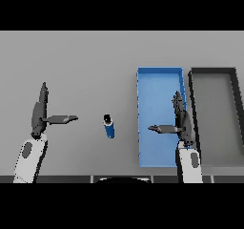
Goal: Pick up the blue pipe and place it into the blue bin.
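Head view shows you the blue pipe (109, 126) upright on the tabletop (86, 61), between both robot hands: left robot hand (40, 112) spread open, right robot hand (181, 120) spread open over the blue bin (159, 75).

Blue bin (157, 80) floor partly behind right robot hand (183, 120)

Blues and greys on a plain grey counter (86, 61)

The pipe (110, 128), left of the right hand (183, 123), is deep blue with a black top end; the bin (157, 80) under that dark hand is lighter blue, the tray (214, 73) just right of it dark grey with black rim; the left hand (39, 113) is equally dark.
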